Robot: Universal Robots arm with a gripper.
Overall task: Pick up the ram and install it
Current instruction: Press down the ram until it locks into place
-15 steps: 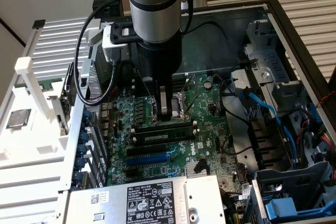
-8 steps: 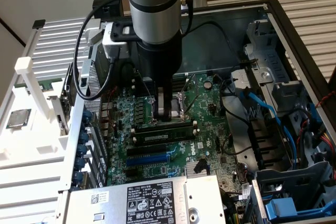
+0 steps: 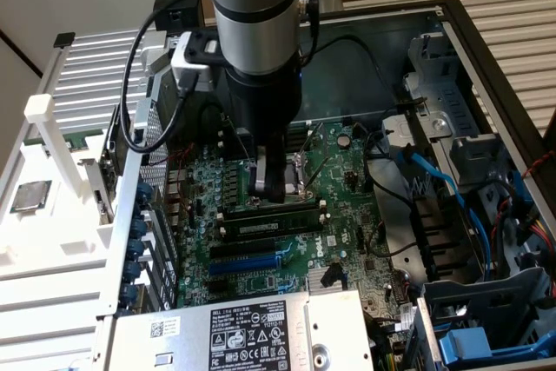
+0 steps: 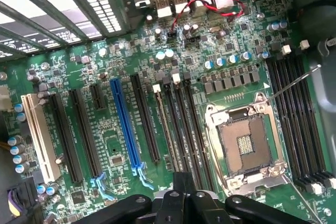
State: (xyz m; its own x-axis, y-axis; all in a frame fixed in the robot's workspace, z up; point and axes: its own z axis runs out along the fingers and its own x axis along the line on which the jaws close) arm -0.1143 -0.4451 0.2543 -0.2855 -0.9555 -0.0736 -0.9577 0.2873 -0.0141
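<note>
I have the end effector (image 3: 271, 187) lowered inside the open computer case (image 3: 452, 49), its dark fingers pointing down just above the ram (image 3: 271, 220). I cannot tell whether the fingers are apart or together.

The ram is a long, thin, dark green stick with black chips and a pale label strip. It lies flat along the memory slots just below the end effector's tips, between white end clips. From the exterior view I cannot tell whether it is fully seated.

The motherboard (image 4: 105, 150) is a glossy green board, densely studded with small silver-topped capacitors and fine solder points. In the wrist view, the square processor socket (image 4: 245, 148) with its bright metal frame lies open beside the end effector, with long black slots (image 4: 181, 129) running next to it and a single blue slot (image 4: 125, 124) beyond those. A twisted red and black wire (image 4: 210, 3) loops near the rear ports.

The case walls are dull grey sheet metal, perforated in places. Blue cables (image 3: 473, 215) curve through the drive bay on the exterior view's right. On the exterior view's left, a white ribbed bench (image 3: 52, 241) carries a square silver chip (image 3: 30, 195).
</note>
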